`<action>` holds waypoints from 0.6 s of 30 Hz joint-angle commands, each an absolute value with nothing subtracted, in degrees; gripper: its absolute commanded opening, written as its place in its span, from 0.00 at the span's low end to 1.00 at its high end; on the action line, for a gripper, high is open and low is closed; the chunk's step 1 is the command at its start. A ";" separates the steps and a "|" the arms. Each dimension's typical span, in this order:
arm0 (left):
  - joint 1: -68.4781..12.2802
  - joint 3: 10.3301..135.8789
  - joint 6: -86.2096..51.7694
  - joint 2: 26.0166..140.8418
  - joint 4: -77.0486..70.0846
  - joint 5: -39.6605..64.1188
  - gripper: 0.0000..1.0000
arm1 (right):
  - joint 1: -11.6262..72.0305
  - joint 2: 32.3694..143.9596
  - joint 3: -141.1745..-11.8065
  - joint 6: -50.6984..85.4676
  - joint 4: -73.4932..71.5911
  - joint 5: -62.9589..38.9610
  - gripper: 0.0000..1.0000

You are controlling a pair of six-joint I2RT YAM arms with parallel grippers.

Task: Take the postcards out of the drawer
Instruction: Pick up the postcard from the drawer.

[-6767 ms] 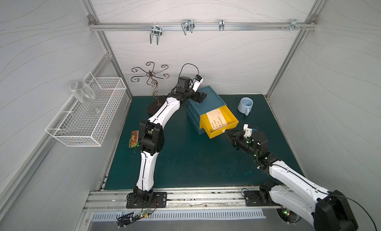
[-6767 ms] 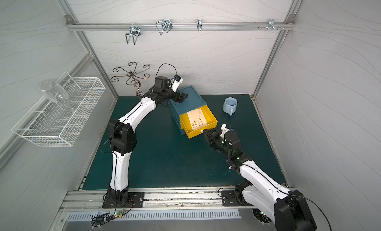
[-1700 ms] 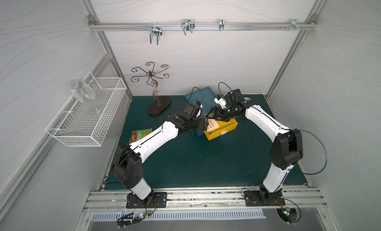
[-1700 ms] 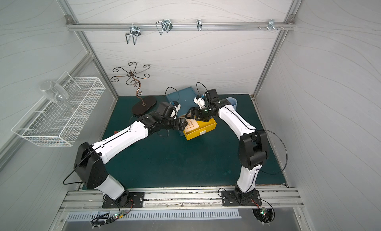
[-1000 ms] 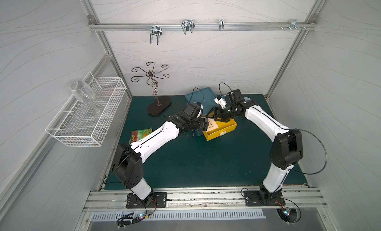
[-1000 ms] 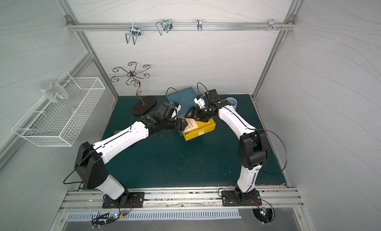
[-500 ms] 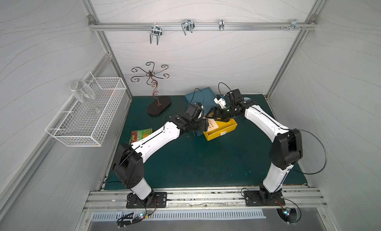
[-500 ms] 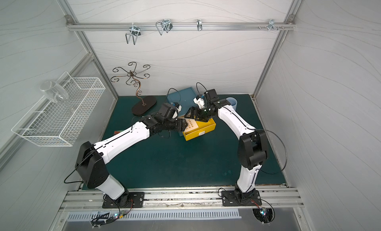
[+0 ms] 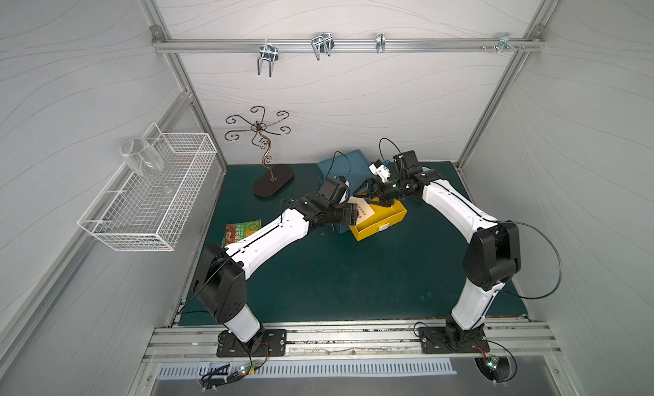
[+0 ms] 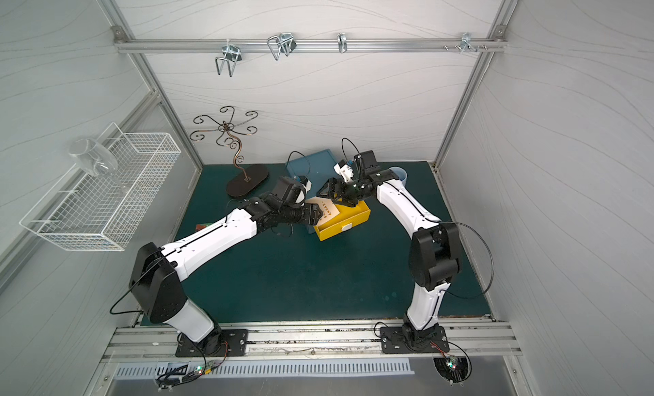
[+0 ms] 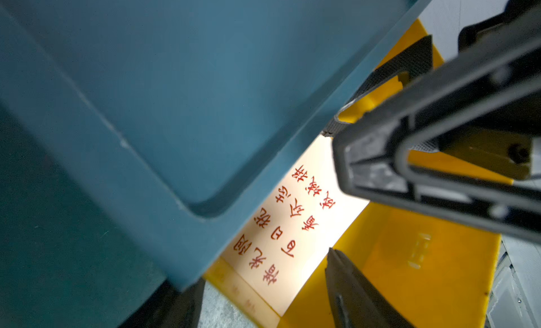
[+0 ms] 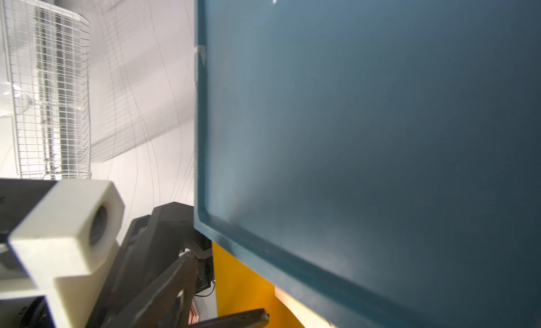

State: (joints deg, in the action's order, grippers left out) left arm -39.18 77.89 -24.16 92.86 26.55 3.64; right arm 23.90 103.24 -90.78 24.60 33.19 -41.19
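Postcards (image 11: 295, 218) seemingly stacked in yellow drawer (image 9: 393, 219), green mat (image 9: 336, 277), white walls (image 9: 354, 93)

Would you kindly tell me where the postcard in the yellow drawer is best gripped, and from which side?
The postcard lies tilted in the yellow drawer, its far side tucked beneath the blue cabinet; so probably pinch its free edge facing the drawer front, coming from above.
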 commanded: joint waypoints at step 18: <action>-39.95 80.50 -23.91 94.13 21.92 6.44 0.74 | 24.28 96.36 -82.20 41.39 19.94 -43.74 0.85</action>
State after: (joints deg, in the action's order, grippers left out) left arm -39.18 77.89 -24.21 92.86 26.48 3.86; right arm 23.59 98.80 -83.00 37.15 23.16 -40.38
